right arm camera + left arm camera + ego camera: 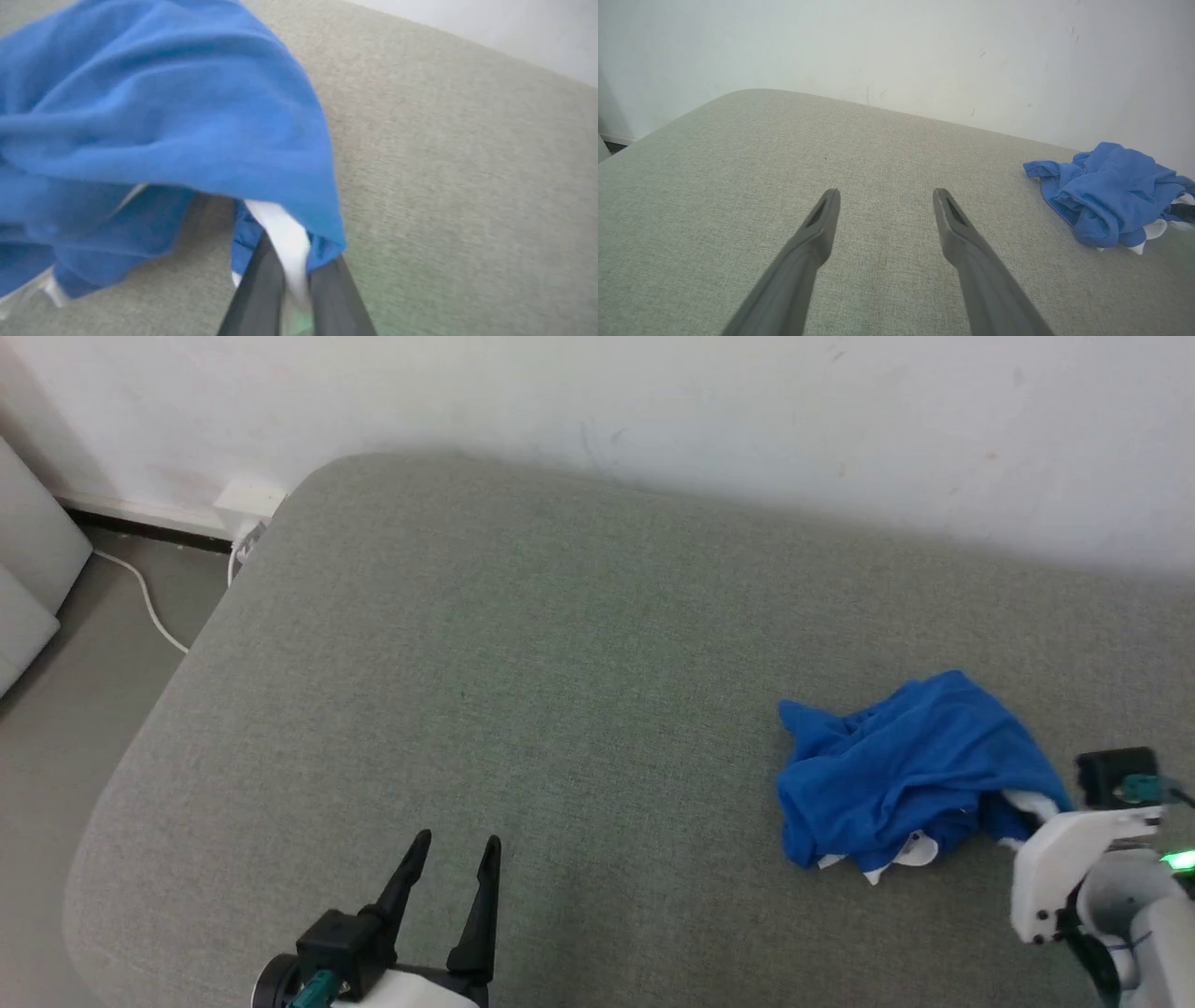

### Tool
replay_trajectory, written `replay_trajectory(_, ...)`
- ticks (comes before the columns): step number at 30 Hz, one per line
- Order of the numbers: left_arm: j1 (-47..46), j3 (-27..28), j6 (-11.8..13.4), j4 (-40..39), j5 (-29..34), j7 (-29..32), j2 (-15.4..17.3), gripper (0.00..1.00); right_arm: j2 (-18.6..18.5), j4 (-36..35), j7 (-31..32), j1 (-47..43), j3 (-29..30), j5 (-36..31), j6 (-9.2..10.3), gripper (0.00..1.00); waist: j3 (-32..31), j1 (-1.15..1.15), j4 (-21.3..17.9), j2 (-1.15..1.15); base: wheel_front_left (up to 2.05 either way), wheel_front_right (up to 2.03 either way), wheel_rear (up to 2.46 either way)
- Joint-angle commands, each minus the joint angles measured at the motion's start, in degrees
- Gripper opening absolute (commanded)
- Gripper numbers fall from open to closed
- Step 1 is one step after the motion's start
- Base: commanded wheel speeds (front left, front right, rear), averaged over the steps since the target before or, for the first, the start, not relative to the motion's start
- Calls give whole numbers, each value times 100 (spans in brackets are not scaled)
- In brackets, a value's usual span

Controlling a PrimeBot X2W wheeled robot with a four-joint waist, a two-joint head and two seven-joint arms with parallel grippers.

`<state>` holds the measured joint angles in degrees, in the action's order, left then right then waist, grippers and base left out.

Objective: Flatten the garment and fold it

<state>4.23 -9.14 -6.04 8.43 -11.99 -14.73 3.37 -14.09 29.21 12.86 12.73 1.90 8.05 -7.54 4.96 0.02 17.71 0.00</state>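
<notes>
Head view: one crumpled garment (pixel 910 765).

Padded grey-green surface (pixel 523 691) with a rounded corner before me, set against a scuffed white wall (pixel 709 401).
To my left, grey floor (pixel 75 709), a white cable (pixel 149 607) trailing from a wall box (pixel 248 500), dark skirting (pixel 140 523), pale furniture (pixel 28 541).

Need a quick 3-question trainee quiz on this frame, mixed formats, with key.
1. Fill in: the left tool has its jaws ___.
2. True or false: the shorts lie flat on the cushion.
3. Which tool holds the shorts? A) left B) right C) neither

Key
1. open
2. False: they are crumpled in a heap.
3. B: the right tool is shut on them.
</notes>
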Motion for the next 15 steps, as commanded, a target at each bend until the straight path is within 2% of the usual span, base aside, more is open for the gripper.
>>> replay_trajectory(1,-53,19,-47,22,56,-27,-37,100,-38,28,-151,104,155,-95,5,0,-61,-2,-55,0,0,0,0)
replay_trajectory(4,-32,-6,-64,62,78,-27,-42,100,44,-74,-629,249,642,-72,5,0,-183,-2,-136,0,0,0,0)
replay_trajectory(7,5,8,-75,79,91,-27,-44,100,-69,-364,-928,359,870,-312,5,0,-318,-2,-229,0,0,0,0)
replay_trajectory(10,53,8,-86,89,111,-27,-45,100,-175,-768,-1105,472,1009,-619,5,0,-431,-2,-297,0,0,0,0)
replay_trajectory(15,104,-18,-102,96,139,-27,-47,100,-93,-1601,-1331,698,1045,-1073,5,0,-550,-2,-325,0,0,0,0)
